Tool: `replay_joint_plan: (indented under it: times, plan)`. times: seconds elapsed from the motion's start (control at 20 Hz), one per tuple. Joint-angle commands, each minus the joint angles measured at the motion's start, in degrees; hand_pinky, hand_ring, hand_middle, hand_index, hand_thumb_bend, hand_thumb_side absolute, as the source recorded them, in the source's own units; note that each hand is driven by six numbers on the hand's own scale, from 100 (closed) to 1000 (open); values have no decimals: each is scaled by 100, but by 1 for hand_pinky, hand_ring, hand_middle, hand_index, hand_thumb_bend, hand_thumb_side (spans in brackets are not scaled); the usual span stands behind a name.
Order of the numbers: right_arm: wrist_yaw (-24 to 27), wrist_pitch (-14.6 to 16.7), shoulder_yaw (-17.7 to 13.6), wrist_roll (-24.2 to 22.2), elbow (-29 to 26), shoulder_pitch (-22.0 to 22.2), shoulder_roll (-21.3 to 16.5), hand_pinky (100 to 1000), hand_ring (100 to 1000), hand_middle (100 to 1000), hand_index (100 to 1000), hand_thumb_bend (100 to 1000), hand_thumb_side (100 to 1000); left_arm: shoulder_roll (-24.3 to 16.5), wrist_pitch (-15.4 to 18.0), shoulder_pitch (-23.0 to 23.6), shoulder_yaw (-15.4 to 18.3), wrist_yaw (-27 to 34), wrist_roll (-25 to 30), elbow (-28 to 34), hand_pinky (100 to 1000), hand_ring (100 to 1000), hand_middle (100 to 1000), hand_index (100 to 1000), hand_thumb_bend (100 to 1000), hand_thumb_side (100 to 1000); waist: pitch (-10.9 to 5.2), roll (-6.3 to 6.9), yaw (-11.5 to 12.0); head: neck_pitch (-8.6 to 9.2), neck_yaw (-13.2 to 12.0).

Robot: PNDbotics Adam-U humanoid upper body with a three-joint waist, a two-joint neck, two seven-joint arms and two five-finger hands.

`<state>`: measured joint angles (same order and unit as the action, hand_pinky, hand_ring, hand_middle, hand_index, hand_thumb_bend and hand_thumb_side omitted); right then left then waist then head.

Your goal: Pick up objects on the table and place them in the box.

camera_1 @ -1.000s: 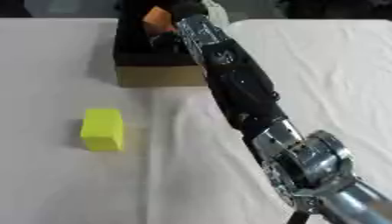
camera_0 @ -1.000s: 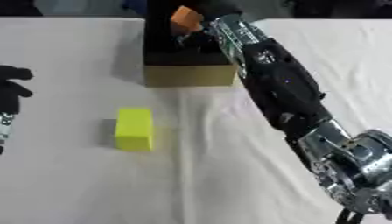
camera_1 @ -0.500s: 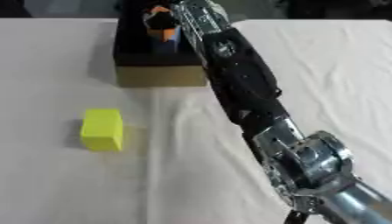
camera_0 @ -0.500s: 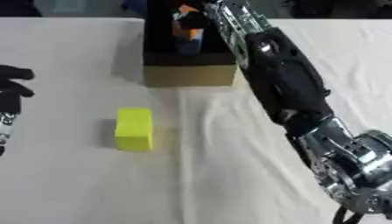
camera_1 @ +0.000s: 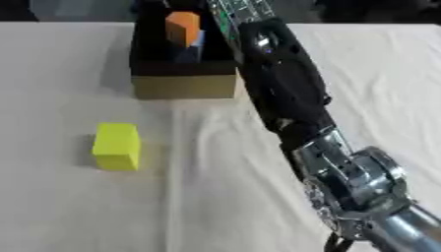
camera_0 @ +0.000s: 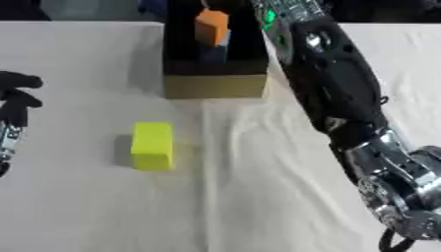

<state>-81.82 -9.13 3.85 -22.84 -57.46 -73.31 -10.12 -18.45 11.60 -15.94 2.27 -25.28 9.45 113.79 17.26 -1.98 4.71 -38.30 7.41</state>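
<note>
A yellow block lies on the white cloth, left of centre. Behind it stands the box, tan in front and dark inside. An orange block stands in the box, leaning on something blue. My right arm stretches from the lower right past the box's right wall to the top edge, which cuts off its hand. At the left edge my left hand hovers with relaxed fingers and holds nothing, well left of the yellow block.
White cloth with soft creases covers the table. Bare cloth lies in front of and to both sides of the yellow block. Dark shapes run along the table's far edge.
The right hand held the orange block over the box, then let it go inside. It has since drawn up, out of the picture. The yellow block and left hand have not moved.
</note>
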Motion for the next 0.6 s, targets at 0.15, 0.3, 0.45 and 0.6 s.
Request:
replay_joint_plan:
  times: [0.15,0.3,0.45,0.6]
  plan:
    - [659,231,157,41,-1230,191,-482,923,969,831,959,100,935,-468,30,-276,-67,-59,-133,80,714,626,693,797,100,887,-117,67,-32,-37,-80]
    - [1107,307,231,151,-1889,415,-654,923,972,833,964,100,916,-804,7,-505,-179,-218,-250,80,720,641,698,800,100,893,-118,97,-71,-62,-125]
    - [1479,301,277,228,-2377,581,-803,915,963,814,956,100,948,-1213,-85,-730,-354,-554,-278,80,728,665,702,803,100,942,-121,126,-109,-82,-161]
    - [1747,193,287,408,-2751,708,-926,908,957,811,948,100,1000,-1738,-197,-948,-663,-868,-202,80,735,685,707,805,100,977,-116,160,-147,-100,-192]
